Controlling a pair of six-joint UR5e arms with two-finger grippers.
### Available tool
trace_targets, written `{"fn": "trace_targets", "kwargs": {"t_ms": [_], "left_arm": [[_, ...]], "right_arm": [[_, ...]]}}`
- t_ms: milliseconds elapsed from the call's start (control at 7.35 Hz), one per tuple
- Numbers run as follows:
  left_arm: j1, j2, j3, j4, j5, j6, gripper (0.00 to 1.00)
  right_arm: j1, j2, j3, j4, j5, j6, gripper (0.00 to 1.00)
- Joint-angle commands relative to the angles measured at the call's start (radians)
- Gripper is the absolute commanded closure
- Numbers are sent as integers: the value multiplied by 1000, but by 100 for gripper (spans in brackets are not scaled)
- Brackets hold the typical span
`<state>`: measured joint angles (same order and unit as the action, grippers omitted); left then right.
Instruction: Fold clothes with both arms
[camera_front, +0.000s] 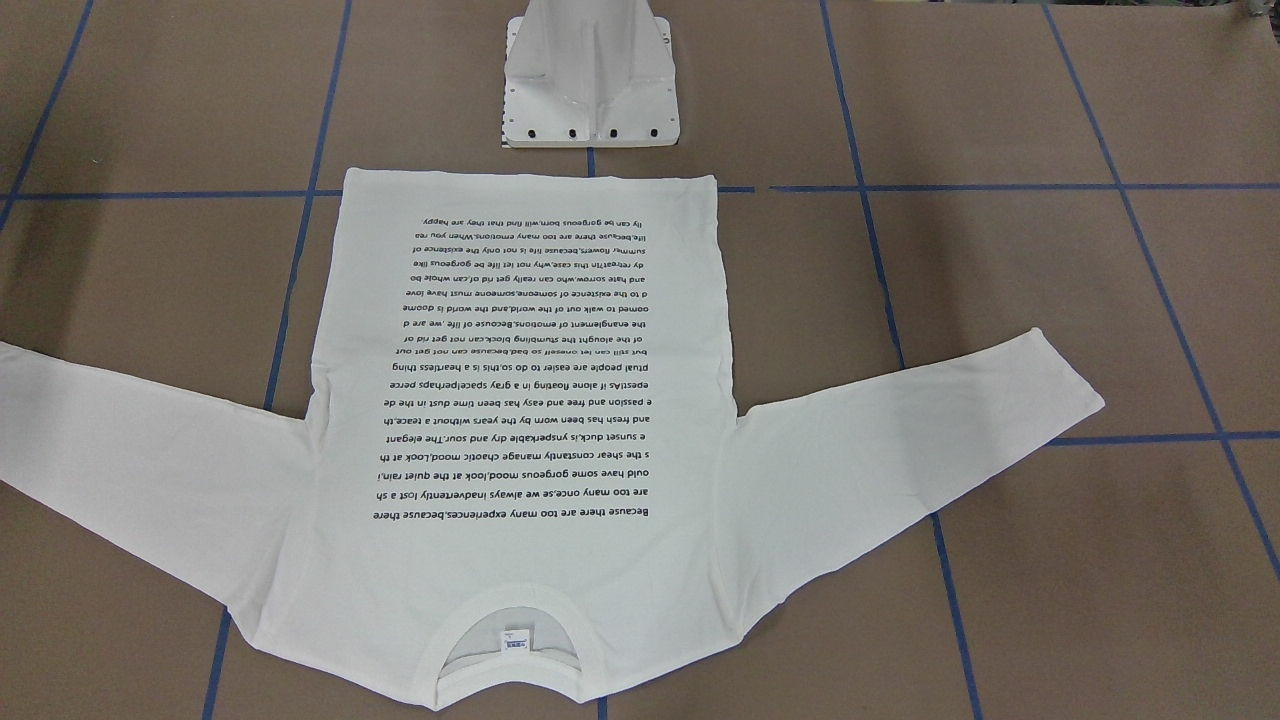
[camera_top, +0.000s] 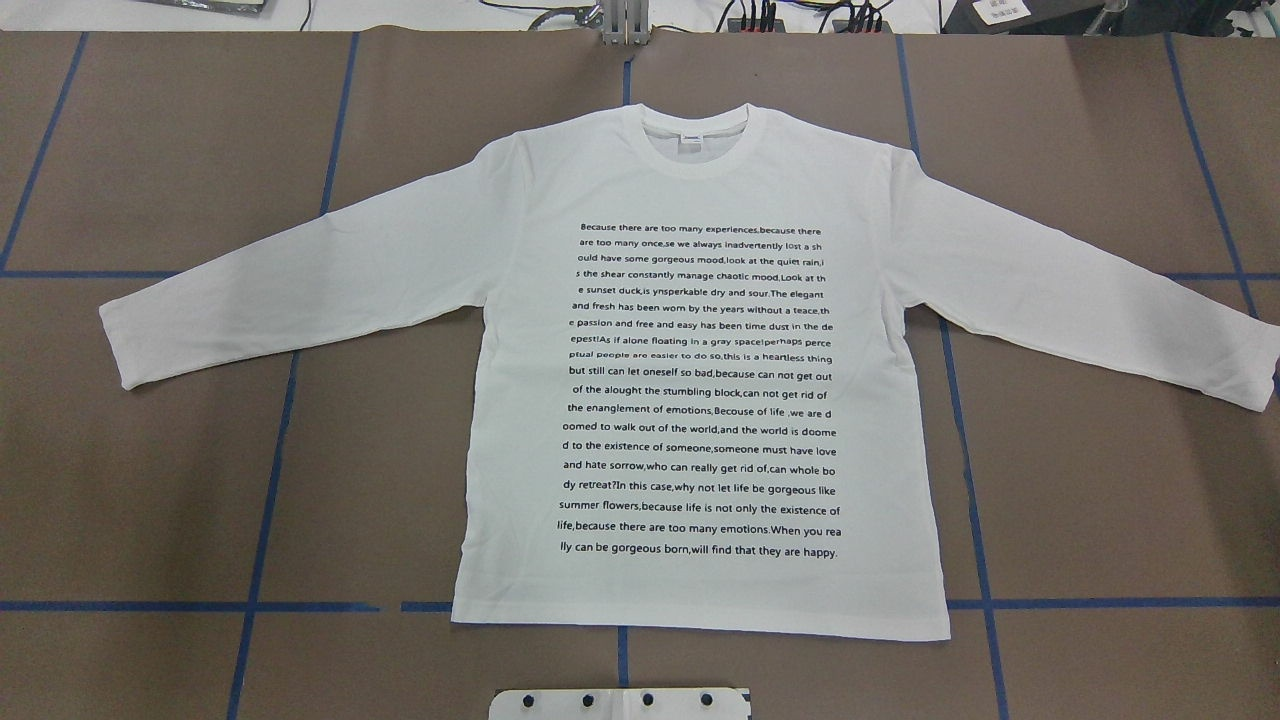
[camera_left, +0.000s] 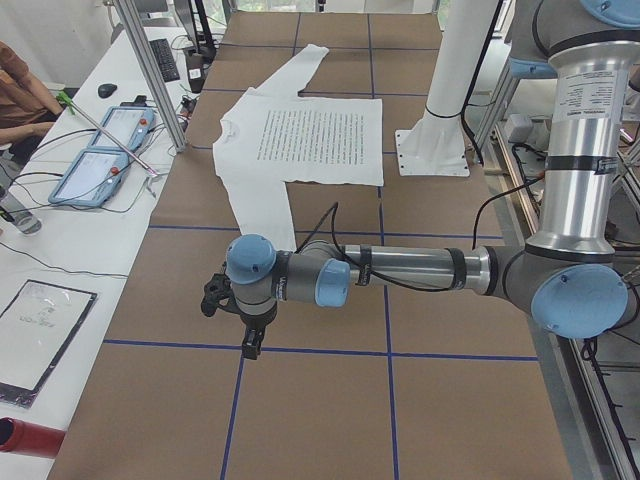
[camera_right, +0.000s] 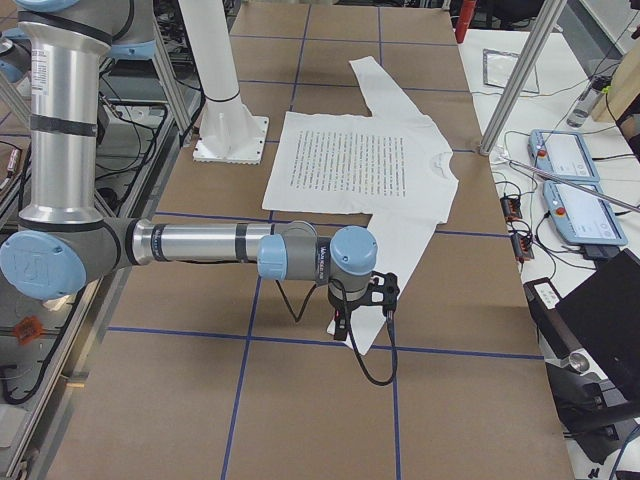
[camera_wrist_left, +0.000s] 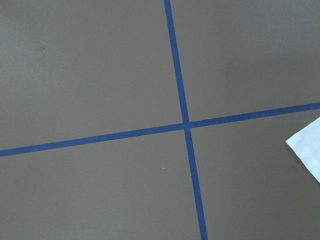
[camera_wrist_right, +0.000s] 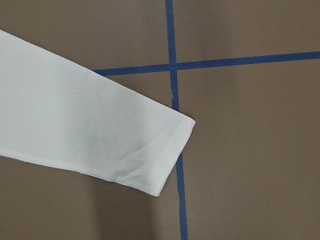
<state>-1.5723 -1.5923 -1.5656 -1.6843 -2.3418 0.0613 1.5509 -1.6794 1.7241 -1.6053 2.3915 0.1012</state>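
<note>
Laid flat, print side up, on the brown worktop (camera_top: 150, 480) gridded in blue tape: white long-sleeved T-shirt (camera_top: 700, 400), sleeves stretched out to both sides, hem nearest the white pedestal base (camera_front: 590, 90). Poised above the worktop just past one cuff, left pincer (camera_left: 250, 343); above the other cuff, right pincer (camera_right: 340, 325). Cannot tell whether either is spread or pressed together.

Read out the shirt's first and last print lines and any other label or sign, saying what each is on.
T-shirt, first line: "Because there are too many experiences,because there"
T-shirt, last line: "lly can be gorgeous born,will find that they are happy."
Neck label: too small to read.
Sticker on left arm: blurred.
Sticker on right arm: blurred.
</note>
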Motion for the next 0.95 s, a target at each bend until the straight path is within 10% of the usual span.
{"fn": "trace_targets", "kwargs": {"t_ms": [0, 817], "left_arm": [[0, 2, 1, -2, -1, 2, 0], [3, -14, -5, -34, -10, 9, 0]], "right_arm": [[0, 0, 2, 1, -2, 2, 0], [-41, 58, 61, 13, 32, 158, 0]]}}
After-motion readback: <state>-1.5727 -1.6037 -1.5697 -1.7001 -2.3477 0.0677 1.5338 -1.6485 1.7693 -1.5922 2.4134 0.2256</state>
